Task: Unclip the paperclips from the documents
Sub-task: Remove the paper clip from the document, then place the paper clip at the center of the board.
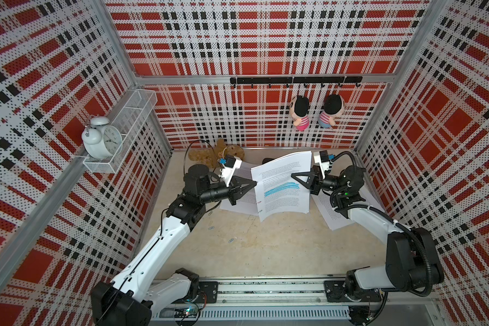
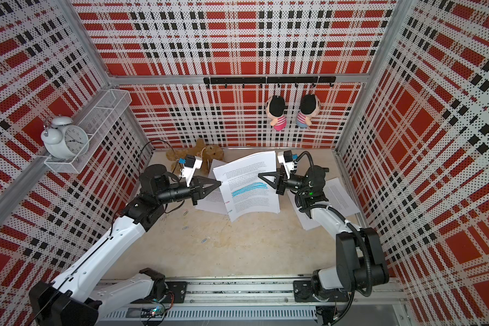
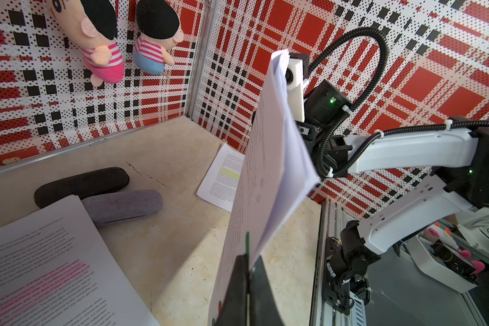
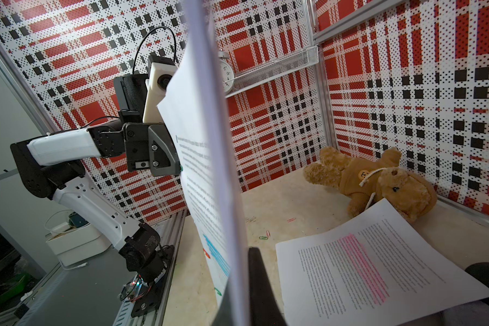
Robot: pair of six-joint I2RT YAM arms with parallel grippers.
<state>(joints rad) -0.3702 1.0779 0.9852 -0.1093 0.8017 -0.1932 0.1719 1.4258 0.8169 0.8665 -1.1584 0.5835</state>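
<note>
My right gripper [image 1: 292,175] was clamped on the right edge of the blue-banded document [image 1: 277,203], holding the stack clear of the table [image 1: 266,248], tilted and bowed. My left gripper [image 1: 255,184] was closed tight at the opposite edge. In the left wrist view a green paperclip [image 3: 247,242] ran into the seam between the jaws. I think they had the clip itself, though the wire was too thin to tell how much paper was pinched with it.

I judged the stack light and floppy, so it would sag or twist if pulled sideways, and its far edge needed a firm hold. The clip was springy, slick wire and easy to lose. The place to take it was the loop standing past the paper's edge, drawing it straight off along the page.

The sheets were white with dense black text and one blue band. Lower on the same edge sat a pink paperclip [image 1: 259,202] and a second clip [image 1: 260,211] just below it. The pink-banded document [image 3: 40,268] and the yellow-banded document [image 3: 223,180] lay flat on the table. Loose paperclips [image 1: 210,227] were scattered near my left arm.
</note>
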